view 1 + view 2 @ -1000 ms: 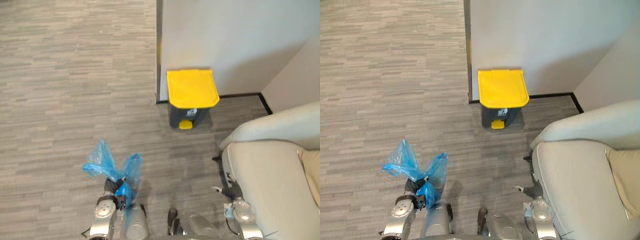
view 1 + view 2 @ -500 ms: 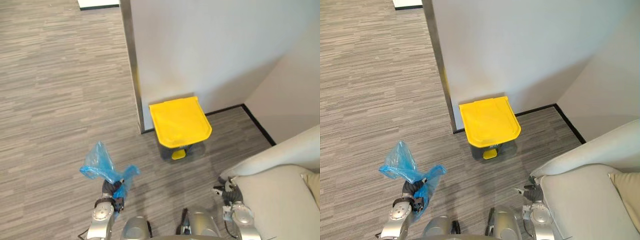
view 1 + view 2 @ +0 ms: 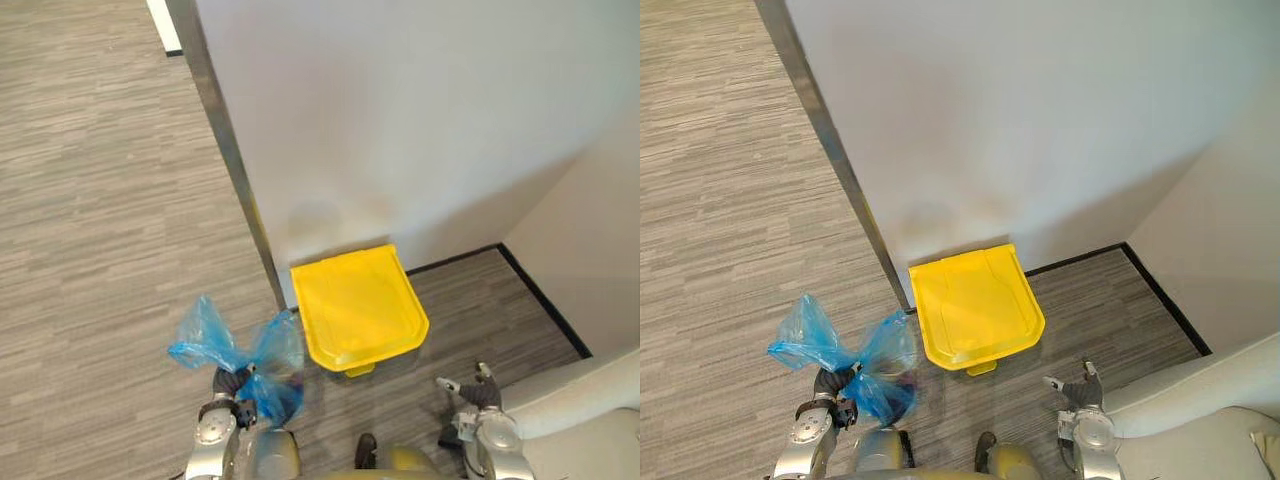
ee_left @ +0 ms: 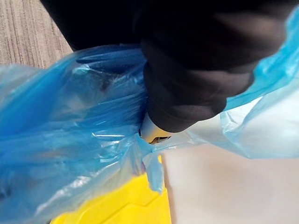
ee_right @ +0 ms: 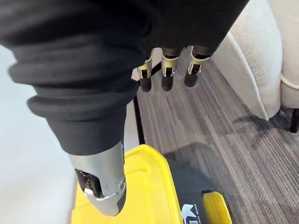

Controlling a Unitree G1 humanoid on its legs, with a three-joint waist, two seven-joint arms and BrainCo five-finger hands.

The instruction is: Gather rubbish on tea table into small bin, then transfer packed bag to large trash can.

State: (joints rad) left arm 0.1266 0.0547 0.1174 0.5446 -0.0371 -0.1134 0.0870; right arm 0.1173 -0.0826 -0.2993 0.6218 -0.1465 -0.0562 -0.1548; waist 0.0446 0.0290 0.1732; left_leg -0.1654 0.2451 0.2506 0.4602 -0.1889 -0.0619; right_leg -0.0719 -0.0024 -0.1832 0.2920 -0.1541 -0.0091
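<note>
A knotted blue plastic bag (image 3: 242, 352) hangs in the air, and my left hand (image 3: 231, 384) is shut on its gathered neck, low at the left of the left eye view. In the left wrist view the bag's blue film (image 4: 70, 154) bunches under the hand's dark cover (image 4: 187, 70). The large trash can has a closed yellow lid (image 3: 358, 305) and a yellow pedal, and it stands against the white wall just right of the bag. My right hand (image 3: 472, 390) hovers low at the right with relaxed fingers (image 5: 166, 70), holding nothing.
A white wall with a metal corner edge (image 3: 230, 170) rises right behind the can. A light grey sofa (image 3: 590, 420) fills the lower right corner. Black skirting (image 3: 540, 300) runs along the right wall. Grey carpet (image 3: 90, 200) stretches out to the left.
The camera has moved closer to the wall, so the yellow-lidded can now lies nearer and lower in view. The blue bag stays in my left hand, now close beside the lid.
</note>
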